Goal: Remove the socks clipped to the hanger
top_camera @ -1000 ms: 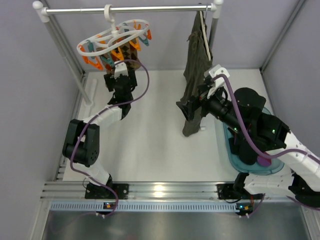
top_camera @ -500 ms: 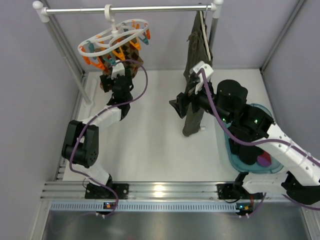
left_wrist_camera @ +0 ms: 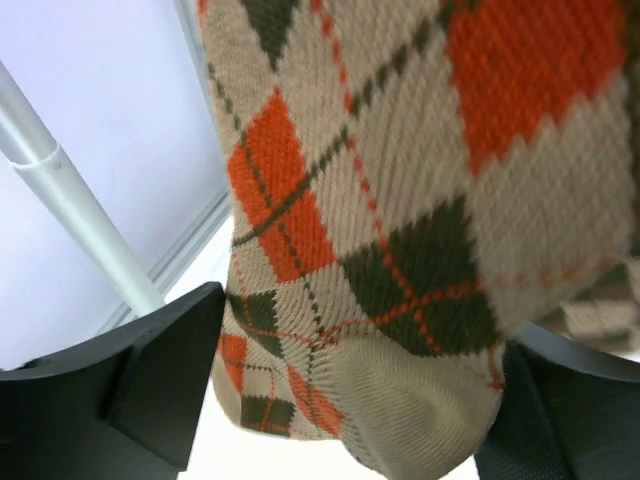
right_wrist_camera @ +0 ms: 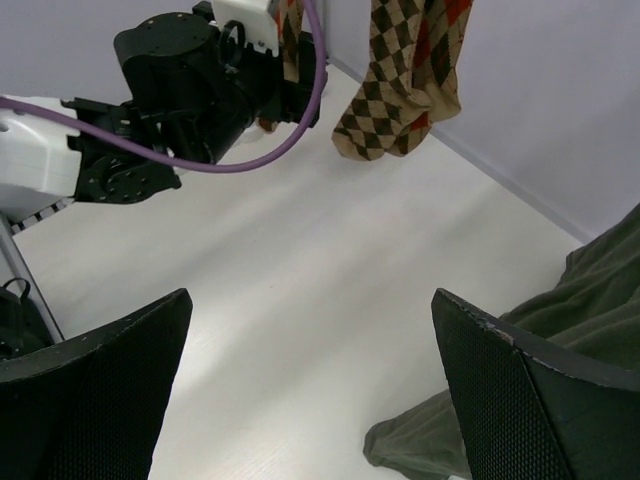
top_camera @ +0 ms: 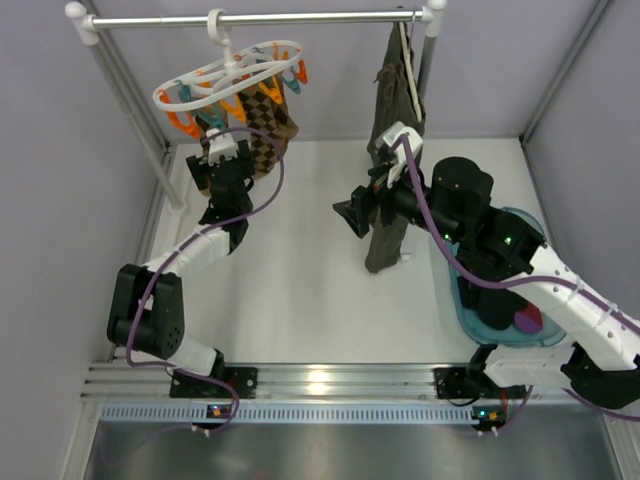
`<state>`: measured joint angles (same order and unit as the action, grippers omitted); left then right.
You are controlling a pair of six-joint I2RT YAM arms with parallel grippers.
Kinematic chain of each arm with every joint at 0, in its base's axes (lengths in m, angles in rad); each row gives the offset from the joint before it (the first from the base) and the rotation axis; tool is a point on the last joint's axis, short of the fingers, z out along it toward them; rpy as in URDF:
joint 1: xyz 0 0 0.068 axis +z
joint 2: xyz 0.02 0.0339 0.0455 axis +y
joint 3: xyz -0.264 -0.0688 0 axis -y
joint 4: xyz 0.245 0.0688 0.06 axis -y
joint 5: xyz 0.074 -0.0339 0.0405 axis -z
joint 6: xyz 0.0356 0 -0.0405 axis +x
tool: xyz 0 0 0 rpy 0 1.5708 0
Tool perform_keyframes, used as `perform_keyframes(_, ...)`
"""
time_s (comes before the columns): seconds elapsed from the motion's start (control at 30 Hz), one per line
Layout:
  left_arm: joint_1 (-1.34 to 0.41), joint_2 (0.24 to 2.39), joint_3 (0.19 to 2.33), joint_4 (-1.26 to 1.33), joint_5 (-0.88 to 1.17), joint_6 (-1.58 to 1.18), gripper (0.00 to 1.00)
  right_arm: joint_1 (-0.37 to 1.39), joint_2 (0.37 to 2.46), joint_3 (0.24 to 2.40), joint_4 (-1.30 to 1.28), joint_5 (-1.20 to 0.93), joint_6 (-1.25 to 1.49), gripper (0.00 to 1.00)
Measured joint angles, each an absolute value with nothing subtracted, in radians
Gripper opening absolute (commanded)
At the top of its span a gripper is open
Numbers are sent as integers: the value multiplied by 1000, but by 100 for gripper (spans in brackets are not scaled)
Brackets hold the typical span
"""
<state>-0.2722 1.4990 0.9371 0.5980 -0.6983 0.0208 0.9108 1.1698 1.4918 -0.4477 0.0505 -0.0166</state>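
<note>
Left gripper [top_camera: 222,165] is up under the hanger [top_camera: 230,80], jaws wide. The toe of a tan argyle sock [left_wrist_camera: 400,200] with orange and dark diamonds hangs between its fingers [left_wrist_camera: 150,390]. Can't tell whether the pads press it. More argyle socks [top_camera: 265,125] are clipped just right of it on the white hanger, which tilts from its hook on the rail [top_camera: 260,18].

Right gripper [right_wrist_camera: 315,400] is wide too, nothing between its fingers. It floats mid-table just beside the long olive garment [top_camera: 390,150] that hangs from the rail's right end.

White tabletop [top_camera: 300,280], pale grey-lilac walls on three sides. The rack's slanted post [top_camera: 130,90] stands close on the left arm's outer side. A teal bin [top_camera: 505,335] with dark items sits under the right arm, at the right edge. A metal rail [top_camera: 320,385] runs along the near edge. A broad stretch of table shows between the two arms.
</note>
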Motion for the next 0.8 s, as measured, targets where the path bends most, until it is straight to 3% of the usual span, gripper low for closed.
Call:
perform_keyframes(0.03, -262, 1514, 952, 598, -692, 21, 79, 911, 1170, 1492, -447, 45, -16, 99)
perform_keyframes(0.07, -252, 1531, 971, 598, -688, 23, 51, 911, 1170, 1492, -447, 40, -15, 100)
perform_keyframes(0.17, -233, 1575, 1024, 598, -675, 38, 26, 911, 1171, 1492, -437, 30, -15, 99)
perform_keyframes(0.23, -229, 1586, 1040, 599, -672, 44, 3, 911, 1172, 1492, -431, 26, -15, 100)
perform_keyframes(0.57, -279, 1472, 965, 595, -790, 24, 0, 908, 1171, 1479, -409, 1, 23, 99)
perform_keyframes(0.8, -525, 1367, 937, 617, -965, 56, 0, 908, 1128, 1452, -407, -14, 50, 100)
